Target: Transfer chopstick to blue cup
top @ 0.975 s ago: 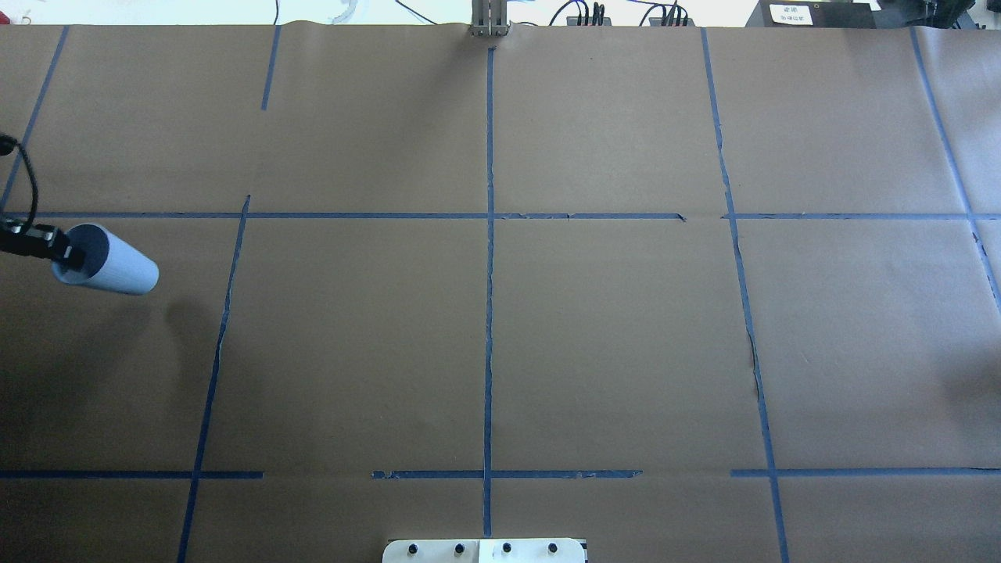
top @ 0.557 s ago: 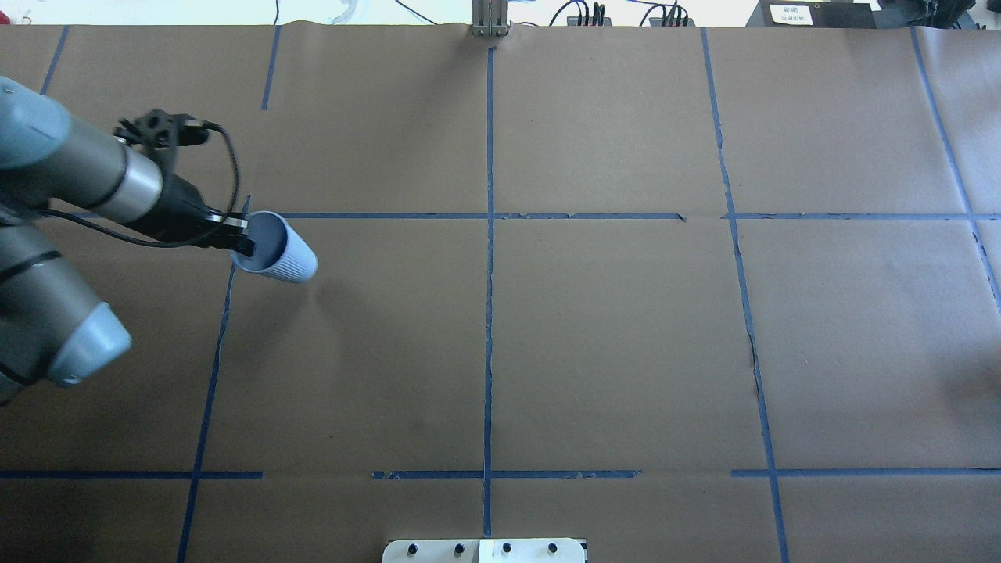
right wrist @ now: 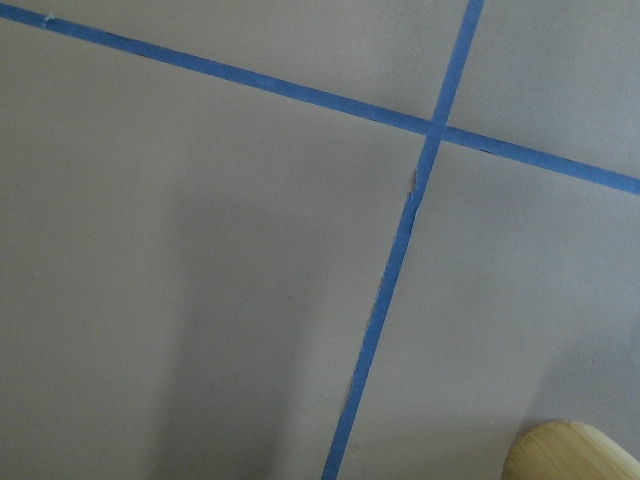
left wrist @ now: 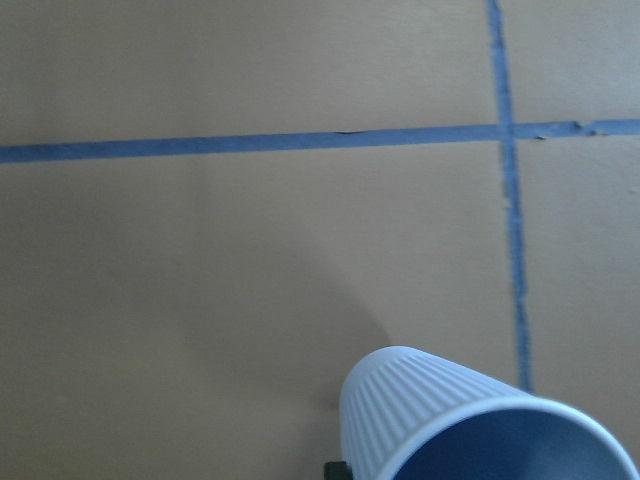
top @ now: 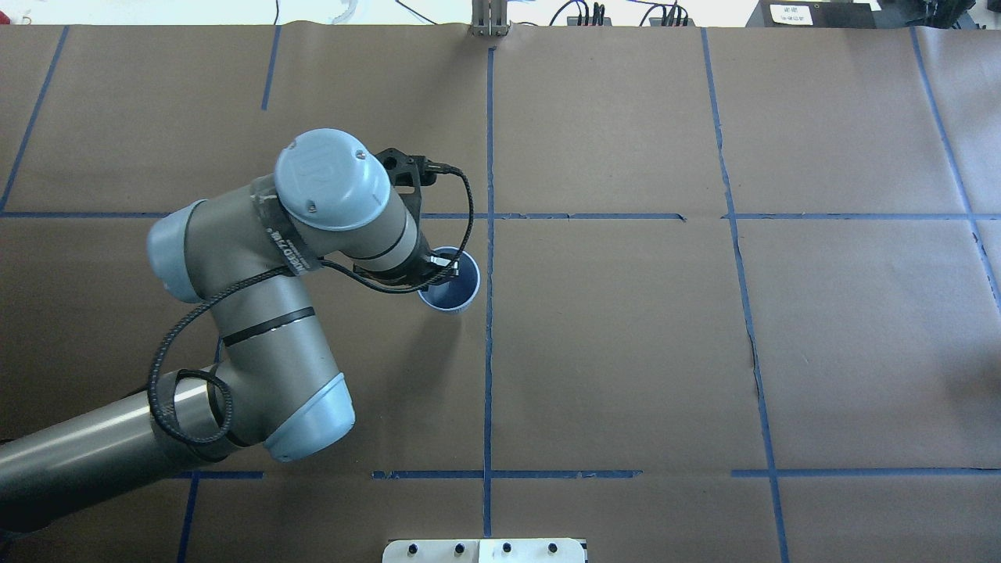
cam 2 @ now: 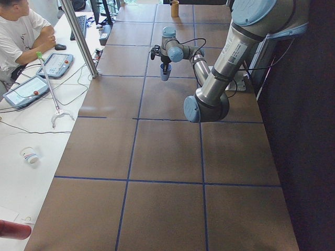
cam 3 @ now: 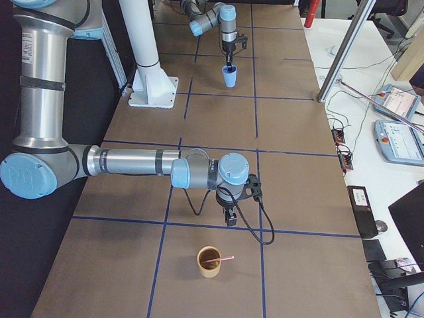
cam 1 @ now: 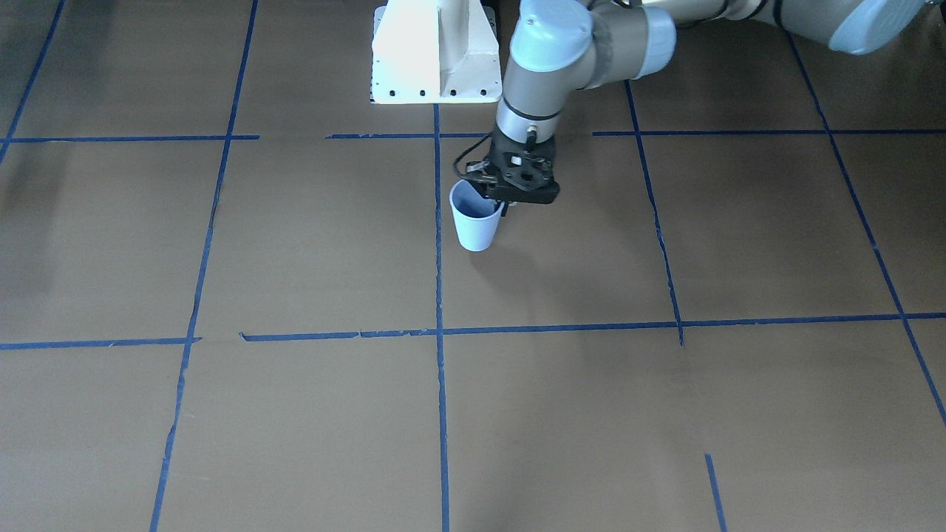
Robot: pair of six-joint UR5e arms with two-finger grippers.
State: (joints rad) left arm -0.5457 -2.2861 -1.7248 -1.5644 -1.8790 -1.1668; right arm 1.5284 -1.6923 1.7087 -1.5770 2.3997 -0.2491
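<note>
The left gripper [top: 443,268] holds the blue cup [top: 452,292] by its rim, jaws pressed together on the wall, with one finger inside the cup and one outside. In the overhead view the grip is at about 10 o'clock on the rim. The cup is upright with its mouth up and nothing shows inside it. It is just beside the middle blue tape line [top: 489,352], which passes at its 3 o'clock. Its bottom is clear of the table [top: 626,352].

The chopstick [cam 3: 224,258] is well apart from the blue cup, at the table's other end. It stands tilted in a bamboo cup [cam 3: 210,263], and in the exterior right view its free end leans over the rim to 3 o'clock. The right gripper [cam 3: 229,220] hangs above the table near this cup, which is at about 7 o'clock from it. How its jaws stand I cannot tell, because only the side view shows them
</note>
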